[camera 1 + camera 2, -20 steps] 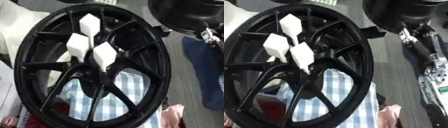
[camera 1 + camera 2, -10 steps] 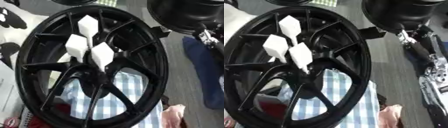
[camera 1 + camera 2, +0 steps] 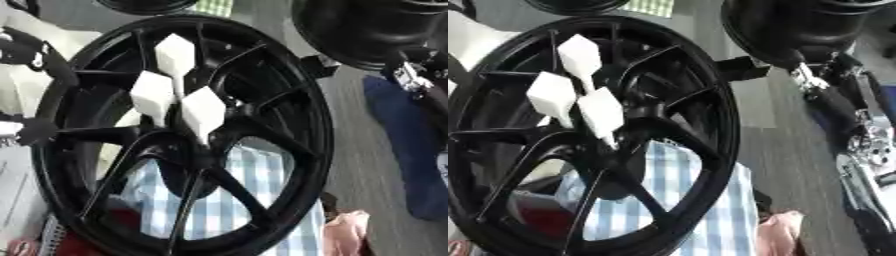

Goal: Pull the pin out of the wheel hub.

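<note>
A big black spoked wheel hub point(image 3: 289, 90) stands tilted and fills most of both views. Three white pins with diamond-shaped heads stick out of its centre: one above point(image 3: 175, 54), one at the left point(image 3: 153, 94), one at the right point(image 3: 203, 112). Black pieces at the left edge point(image 3: 31, 50) look like my left hand beside the rim, not touching the pins. My right arm with its silver joints point(image 3: 870, 145) runs along the right edge, and its hand end point(image 3: 808, 85) is well away from the hub's centre.
A blue-and-white checked cloth point(image 3: 262, 200) shows through the spokes. Another black wheel point(image 3: 798, 30) stands at the upper right and a third point(image 3: 144, 5) at the top. A pink thing point(image 3: 346, 235) lies at the lower right, a blue one point(image 3: 402, 140) at the right.
Black and white shapes have come in at the left edge beside the rim. The three white pins still sit in the hub; the picture has shifted slightly.
</note>
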### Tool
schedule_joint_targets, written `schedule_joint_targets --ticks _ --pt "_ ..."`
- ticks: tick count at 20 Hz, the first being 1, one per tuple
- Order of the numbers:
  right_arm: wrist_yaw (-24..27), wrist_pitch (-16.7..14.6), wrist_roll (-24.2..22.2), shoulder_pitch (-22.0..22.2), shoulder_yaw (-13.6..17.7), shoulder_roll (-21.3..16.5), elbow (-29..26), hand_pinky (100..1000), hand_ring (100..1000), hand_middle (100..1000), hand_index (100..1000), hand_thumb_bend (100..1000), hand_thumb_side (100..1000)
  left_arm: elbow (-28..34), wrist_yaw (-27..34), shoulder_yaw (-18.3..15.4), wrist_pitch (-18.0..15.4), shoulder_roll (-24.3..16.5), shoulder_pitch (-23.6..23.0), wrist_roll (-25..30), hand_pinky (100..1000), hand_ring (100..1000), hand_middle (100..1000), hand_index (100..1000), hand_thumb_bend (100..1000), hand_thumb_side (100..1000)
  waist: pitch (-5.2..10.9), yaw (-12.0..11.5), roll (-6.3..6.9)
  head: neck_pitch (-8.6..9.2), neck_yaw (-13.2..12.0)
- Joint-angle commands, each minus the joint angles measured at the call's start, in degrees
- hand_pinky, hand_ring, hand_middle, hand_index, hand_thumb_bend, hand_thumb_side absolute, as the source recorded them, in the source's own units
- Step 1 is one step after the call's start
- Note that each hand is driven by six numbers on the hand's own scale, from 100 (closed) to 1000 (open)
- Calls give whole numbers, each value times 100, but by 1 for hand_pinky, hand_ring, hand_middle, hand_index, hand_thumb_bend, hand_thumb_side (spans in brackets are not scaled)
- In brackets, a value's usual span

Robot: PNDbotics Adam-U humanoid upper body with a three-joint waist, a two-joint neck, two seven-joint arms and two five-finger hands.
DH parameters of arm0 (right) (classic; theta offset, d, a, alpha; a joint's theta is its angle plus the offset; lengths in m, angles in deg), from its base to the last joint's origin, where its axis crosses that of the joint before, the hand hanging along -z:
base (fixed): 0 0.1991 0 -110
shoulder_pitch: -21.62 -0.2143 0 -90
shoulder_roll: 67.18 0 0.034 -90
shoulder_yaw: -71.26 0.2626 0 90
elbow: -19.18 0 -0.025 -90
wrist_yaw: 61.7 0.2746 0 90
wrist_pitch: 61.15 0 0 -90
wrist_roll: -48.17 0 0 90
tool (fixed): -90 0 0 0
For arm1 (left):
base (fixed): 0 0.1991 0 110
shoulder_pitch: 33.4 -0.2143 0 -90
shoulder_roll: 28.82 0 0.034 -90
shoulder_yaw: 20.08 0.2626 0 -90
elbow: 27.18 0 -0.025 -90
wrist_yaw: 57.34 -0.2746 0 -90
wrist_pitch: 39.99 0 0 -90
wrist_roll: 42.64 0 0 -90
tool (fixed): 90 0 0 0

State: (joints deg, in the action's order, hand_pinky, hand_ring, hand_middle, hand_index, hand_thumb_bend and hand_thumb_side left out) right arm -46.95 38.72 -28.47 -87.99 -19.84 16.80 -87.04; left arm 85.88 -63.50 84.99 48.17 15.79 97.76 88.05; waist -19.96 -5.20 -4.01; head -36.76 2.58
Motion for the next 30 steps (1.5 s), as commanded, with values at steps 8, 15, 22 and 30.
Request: schedule_joint_targets --ticks 8,15,22,30 --pt "-18 7 -71 -42 -13 -146 16 819 686 683 711 406 397 -337 473 600 366 431 908 417 783 719 801 884 421 717 161 61 54 -20 -13" --pt "-4 12 -101 -65 -28 -114 41 818 685 681 710 405 397 -584 522 726 572 826 1358 475 795 792 827 902 425 653 133 91 68 9 -84" --pt "3 18 -141 -98 -59 -91 44 818 684 680 709 404 397 -884 367 804 726 1117 1599 341 805 802 815 877 392 577 63 134 66 37 -125" --pt "12 14 -132 -126 -60 -52 37 816 682 678 709 405 397 -1057 332 962 930 1335 1739 421 792 773 780 850 371 586 -49 191 65 32 -181"
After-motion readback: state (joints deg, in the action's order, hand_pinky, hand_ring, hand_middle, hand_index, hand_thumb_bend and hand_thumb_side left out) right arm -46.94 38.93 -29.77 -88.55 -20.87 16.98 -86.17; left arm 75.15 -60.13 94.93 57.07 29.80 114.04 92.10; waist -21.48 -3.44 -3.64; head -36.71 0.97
